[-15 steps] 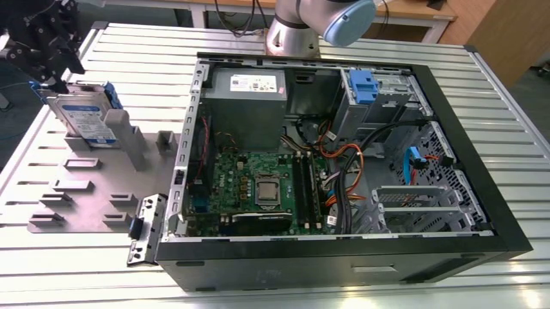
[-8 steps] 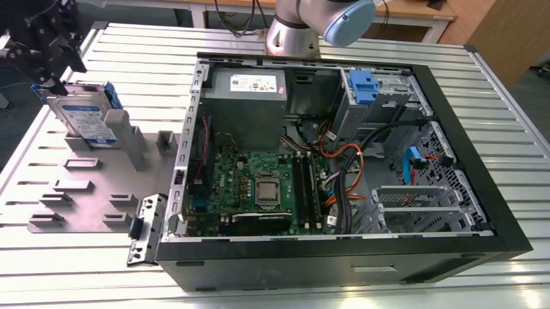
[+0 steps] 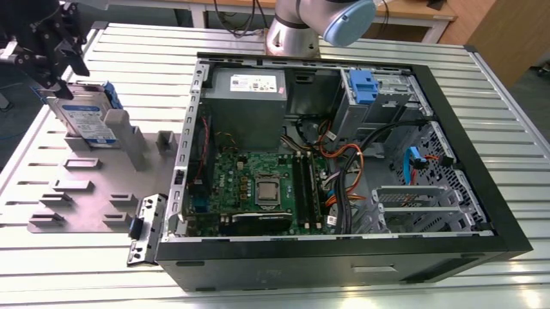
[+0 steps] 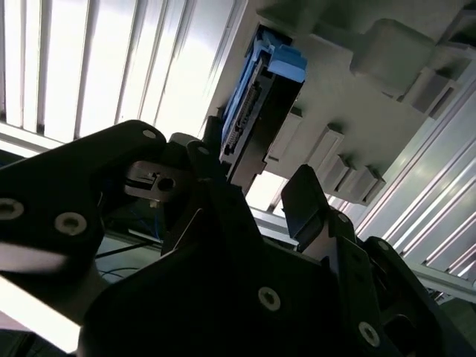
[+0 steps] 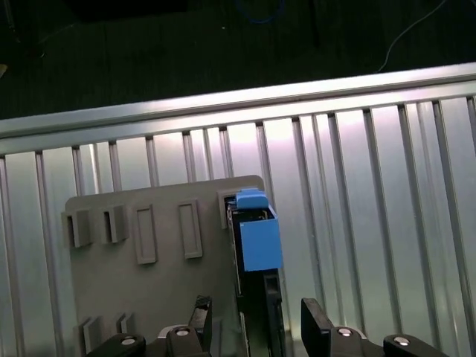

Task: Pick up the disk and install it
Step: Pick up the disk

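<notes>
Open pincer [image 5: 255, 312] hovers just above the upright disk [image 5: 259, 244].

The disk [image 3: 86, 119] stands on edge at the upper left of the exterior view. It sits upright in a slot of a grey holder plate [image 3: 94, 199] that lies flat on the ribbed table [image 3: 86, 270]. It is a flat silver-grey slab clipped in a blue plastic carrier, and its white-and-blue label faces the open side of the plate. In the first wrist view [image 5: 256, 238] its blue carrier end is uppermost. In the second wrist view [image 4: 256, 104] it shows narrow edge-on. The gripper [image 5: 254, 305] hangs over that edge, jaws spread apart and not closed on it.
</notes>
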{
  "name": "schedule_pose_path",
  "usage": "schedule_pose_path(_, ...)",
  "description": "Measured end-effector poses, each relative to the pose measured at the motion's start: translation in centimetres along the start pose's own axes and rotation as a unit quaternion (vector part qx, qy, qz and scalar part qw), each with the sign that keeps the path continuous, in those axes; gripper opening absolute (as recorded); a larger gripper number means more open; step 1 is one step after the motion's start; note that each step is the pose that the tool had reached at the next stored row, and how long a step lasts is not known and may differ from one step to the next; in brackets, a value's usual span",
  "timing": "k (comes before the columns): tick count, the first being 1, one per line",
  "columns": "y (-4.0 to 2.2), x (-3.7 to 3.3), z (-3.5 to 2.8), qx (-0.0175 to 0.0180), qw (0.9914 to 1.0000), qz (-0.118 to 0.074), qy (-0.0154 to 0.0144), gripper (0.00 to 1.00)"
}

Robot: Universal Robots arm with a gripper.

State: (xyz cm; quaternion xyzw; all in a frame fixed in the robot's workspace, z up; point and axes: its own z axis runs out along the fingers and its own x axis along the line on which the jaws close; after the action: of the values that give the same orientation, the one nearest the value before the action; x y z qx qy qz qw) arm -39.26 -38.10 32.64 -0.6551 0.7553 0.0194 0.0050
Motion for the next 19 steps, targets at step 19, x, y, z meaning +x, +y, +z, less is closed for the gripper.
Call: schedule_pose_path(19,0.34,0.03,1.18,0.0059,0.99886,-0.047,-0.0001,0.59)
